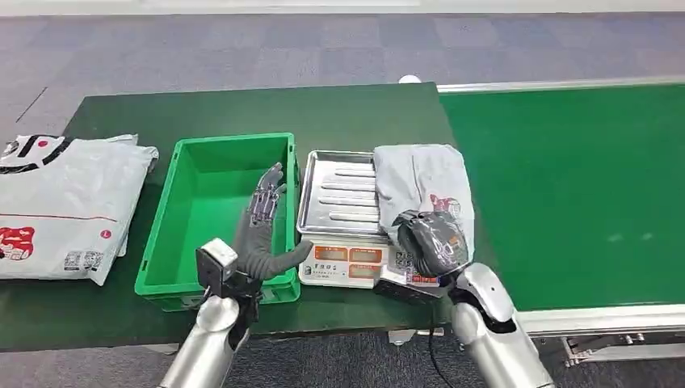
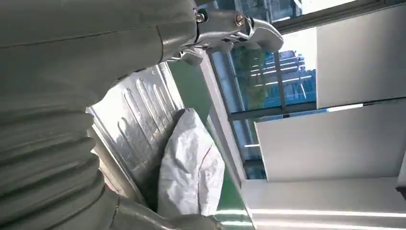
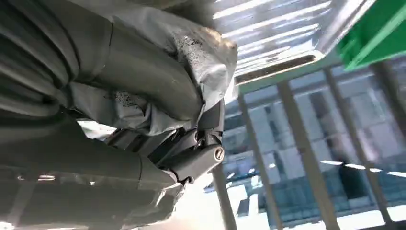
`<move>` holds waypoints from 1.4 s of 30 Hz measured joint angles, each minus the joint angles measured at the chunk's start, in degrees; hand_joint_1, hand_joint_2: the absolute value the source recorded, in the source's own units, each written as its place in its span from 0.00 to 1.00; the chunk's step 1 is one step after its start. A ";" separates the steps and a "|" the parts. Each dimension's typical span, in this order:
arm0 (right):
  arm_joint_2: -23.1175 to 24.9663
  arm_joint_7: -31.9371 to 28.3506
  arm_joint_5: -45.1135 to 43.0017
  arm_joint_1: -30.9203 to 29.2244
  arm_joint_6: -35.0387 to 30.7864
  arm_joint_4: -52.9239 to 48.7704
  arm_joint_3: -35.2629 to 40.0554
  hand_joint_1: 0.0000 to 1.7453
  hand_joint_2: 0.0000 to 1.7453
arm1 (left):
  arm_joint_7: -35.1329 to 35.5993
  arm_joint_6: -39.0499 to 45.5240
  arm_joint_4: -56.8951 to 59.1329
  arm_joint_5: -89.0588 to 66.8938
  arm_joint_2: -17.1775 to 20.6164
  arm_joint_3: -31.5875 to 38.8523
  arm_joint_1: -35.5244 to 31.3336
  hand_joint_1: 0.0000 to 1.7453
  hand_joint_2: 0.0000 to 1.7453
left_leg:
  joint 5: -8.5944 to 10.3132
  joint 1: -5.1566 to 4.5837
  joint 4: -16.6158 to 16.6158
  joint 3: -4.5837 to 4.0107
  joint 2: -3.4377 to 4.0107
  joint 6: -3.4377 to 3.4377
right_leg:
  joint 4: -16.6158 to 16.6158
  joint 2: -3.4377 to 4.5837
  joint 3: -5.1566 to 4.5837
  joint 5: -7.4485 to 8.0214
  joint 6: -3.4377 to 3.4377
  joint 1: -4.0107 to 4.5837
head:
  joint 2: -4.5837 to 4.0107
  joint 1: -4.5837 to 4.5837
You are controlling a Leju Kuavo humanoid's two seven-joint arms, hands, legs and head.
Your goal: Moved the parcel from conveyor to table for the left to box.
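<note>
A grey parcel (image 1: 424, 186) lay at the centre right of the head view, draped over the right side of a steel-topped weighing scale (image 1: 339, 194) on a dark green table (image 1: 242, 109), its near end gathered in the robot's right hand (image 1: 432, 241). That hand was clenched around the parcel's crumpled plastic; in the right wrist view the thick grey thumb (image 3: 153, 81) and darker fingers (image 3: 191, 153) pinched the wrinkled wrap (image 3: 201, 52) between them, with the scale's ribbed tray (image 3: 273, 28) behind at the upper right of that frame.

The left hand (image 1: 265, 202) hovered just left of centre, over the right side of a green plastic crate (image 1: 212, 218), fingers stretched out and apart, holding nothing. In the left wrist view the parcel (image 2: 191, 167) sat against the ribbed tray (image 2: 139, 110) near the lower centre, with the hand's fingers (image 2: 239, 28) spread along the top edge.

The scale stood just beside the crate, its orange-labelled display facing the robot. A bright green conveyor belt (image 1: 565, 186) filled the right of the head view. At the far left of the table lay flat white mailing bags (image 1: 65, 202) with red and black print.
</note>
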 measured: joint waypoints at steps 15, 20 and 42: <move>-0.63 -4.89 -7.60 -0.18 1.49 0.74 1.92 1.00 1.00 | 0.00 0.15 0.39 0.20 0.00 -0.66 -0.34 0.00 1.00 | -0.01 0.00 0.00 0.00 0.01 -0.01 | 0.00 0.00 -0.01 -0.01 -0.01 0.00 | 0.00 0.00; -0.83 -8.92 -15.13 -0.32 4.35 0.54 2.12 1.00 1.00 | 0.00 0.22 0.68 0.70 0.00 -0.70 -0.52 0.00 1.00 | -0.01 0.00 0.00 0.00 0.01 -0.01 | 0.00 0.01 -0.01 -0.01 -0.01 0.00 | 0.00 0.00; -2.27 -9.11 -25.02 -0.93 11.24 -2.76 1.42 0.00 1.00 | 0.00 0.50 1.90 1.20 0.00 -0.79 -1.69 0.00 1.00 | -0.02 0.00 0.00 0.00 0.01 -0.01 | 0.00 0.02 -0.02 -0.01 -0.01 0.00 | 0.00 0.00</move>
